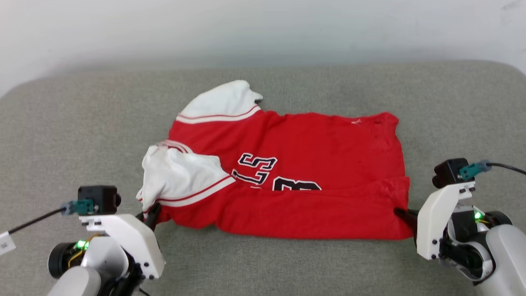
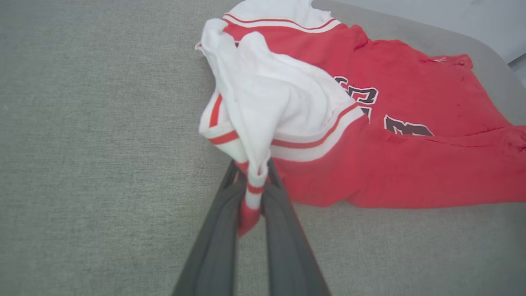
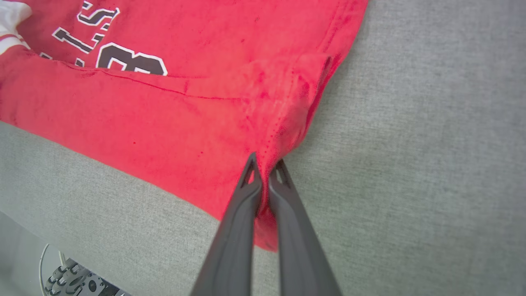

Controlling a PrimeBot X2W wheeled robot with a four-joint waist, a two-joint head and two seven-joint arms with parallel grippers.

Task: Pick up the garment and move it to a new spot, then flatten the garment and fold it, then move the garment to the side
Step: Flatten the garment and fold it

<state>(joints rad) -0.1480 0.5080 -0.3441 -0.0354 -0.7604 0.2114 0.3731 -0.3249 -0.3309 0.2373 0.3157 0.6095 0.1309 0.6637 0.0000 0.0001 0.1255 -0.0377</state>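
Fingers low, both arms reaching in: left gripper (image 2: pixel 252 164) pinches the garment (image 1: pixel 312 164) at its white sleeve (image 2: pixel 267 94); right gripper (image 3: pixel 266 160) is clamped on the red hem corner (image 3: pixel 283 123), angled inward.

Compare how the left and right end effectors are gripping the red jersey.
The left end effector pinches the white striped sleeve; the right end effector pinches a plain red hem corner. The left's cloth is bunched up; the right's lies nearly flat. Both are shut on the jersey at its near edge.
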